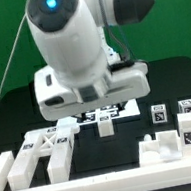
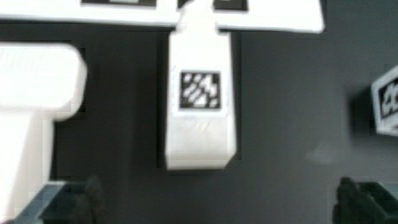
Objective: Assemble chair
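Note:
In the wrist view a white chair bar (image 2: 199, 95) with a square tag lies on the black table, straight ahead of my open gripper (image 2: 217, 200). One dark fingertip (image 2: 68, 198) shows on each side of the gap, and nothing is between them. In the exterior view the same bar (image 1: 106, 124) sticks out under the arm, below a tagged flat piece (image 1: 107, 112). A group of white chair parts (image 1: 45, 153) lies at the exterior view's left. A blocky chair part (image 1: 164, 148) and tagged pieces (image 1: 189, 118) lie at its right.
A large white block (image 2: 36, 110) lies beside the bar in the wrist view. A tagged piece (image 2: 384, 100) shows at the opposite edge. A low white border rail (image 1: 110, 188) runs along the near side of the black table.

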